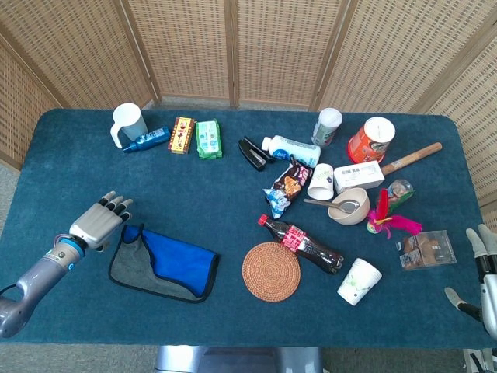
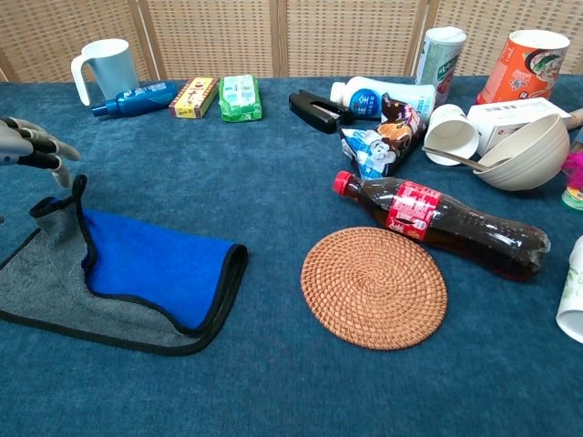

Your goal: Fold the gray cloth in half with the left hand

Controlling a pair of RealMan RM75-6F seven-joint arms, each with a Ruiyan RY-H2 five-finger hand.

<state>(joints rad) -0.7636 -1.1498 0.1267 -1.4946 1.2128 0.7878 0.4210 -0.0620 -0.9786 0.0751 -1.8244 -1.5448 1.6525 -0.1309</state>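
Left hand, fingers spread, beside the folded gray cloth.

The cloth lies just right of the left robot hand, apparently apart, coaster further right.

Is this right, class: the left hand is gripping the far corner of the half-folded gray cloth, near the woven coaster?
Not quite. The left hand is open beside the gray cloth, gripping nothing; the head view shows this. The cloth does lie half-folded near the woven coaster.
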